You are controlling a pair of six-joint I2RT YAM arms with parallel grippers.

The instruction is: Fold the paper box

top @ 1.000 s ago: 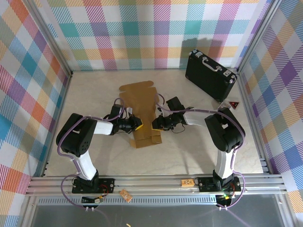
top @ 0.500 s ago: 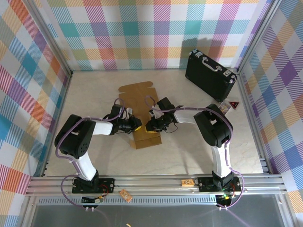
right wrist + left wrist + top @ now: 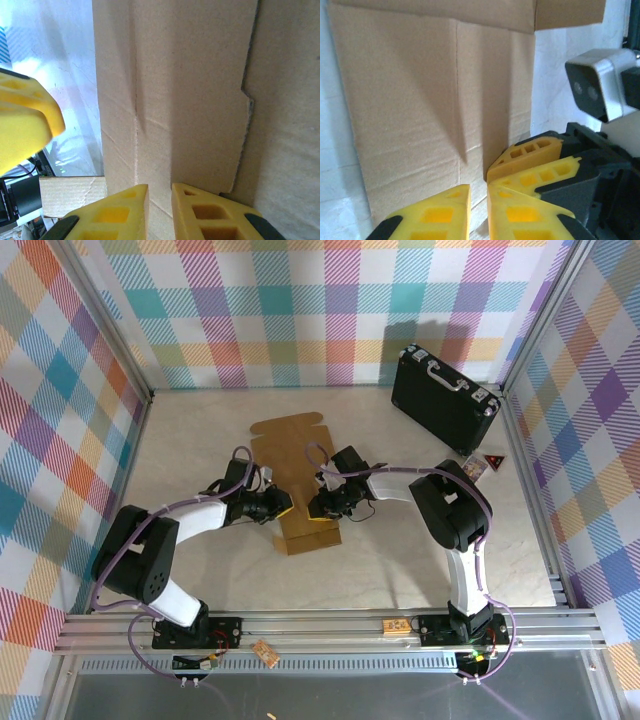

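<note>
The paper box [image 3: 300, 465] is a brown cardboard sheet lying mid-table, its near half folded into a narrow strip. My left gripper [image 3: 287, 506] meets that strip from the left and my right gripper [image 3: 314, 505] from the right, tips almost facing. In the left wrist view my left gripper [image 3: 478, 202] is shut to a thin slit against the paper box [image 3: 430, 100], with the right gripper's yellow fingers [image 3: 535, 155] just beyond. In the right wrist view my right gripper [image 3: 160, 200] is also shut to a slit at a flap edge of the paper box [image 3: 200, 90].
A black hard case [image 3: 445, 400] with silver trim stands at the back right. A small red triangle [image 3: 494, 461] lies by the right wall. Bare table lies to the left and right of the box. Checked walls enclose the table.
My right gripper has moved left from the strip's right edge onto it and narrowed. My left arm's elbow has swung out to the lower left while its gripper stayed at the box.
</note>
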